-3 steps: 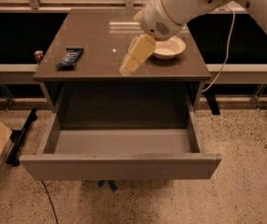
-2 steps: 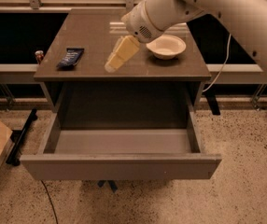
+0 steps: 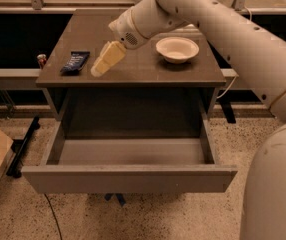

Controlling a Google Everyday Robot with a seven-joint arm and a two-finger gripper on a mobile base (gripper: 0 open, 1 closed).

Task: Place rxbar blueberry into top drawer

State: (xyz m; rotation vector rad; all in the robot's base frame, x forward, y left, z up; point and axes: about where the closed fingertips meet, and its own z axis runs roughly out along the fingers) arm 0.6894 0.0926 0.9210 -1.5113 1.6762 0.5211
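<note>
**Camera view: bar not yet picked up, drawer open and waiting**

The rxbar blueberry [image 3: 75, 62] lies flat on the left part of the cabinet top [image 3: 148, 73], near the left edge and untouched. The top drawer [image 3: 128, 178] is pulled well out below the cabinet top, and nothing can be seen on its grey inside. As I judge it, only the opening of the drawer is done. Grasping the bar, carrying it forward over the front edge and letting it go in the drawer are all left to do.

The gripper [image 3: 97, 71] hangs over the cabinet top just to the right of the bar, apart from it, with its tip pointing down and to the left. It shows as one pale wedge from this side, so I cannot tell whether it is open or closed, but it holds nothing. The arm [image 3: 223, 29] comes in from the lower right, rises across the right side of the picture and bends back down towards the bar, with the wrist above the middle of the top.

A pale bowl [image 3: 177, 49] sits on the right part of the top, well apart from the gripper. A small red-and-white can [image 3: 42, 60] stands beyond the left edge of the cabinet, close to the bar but not on the same surface.
</note>
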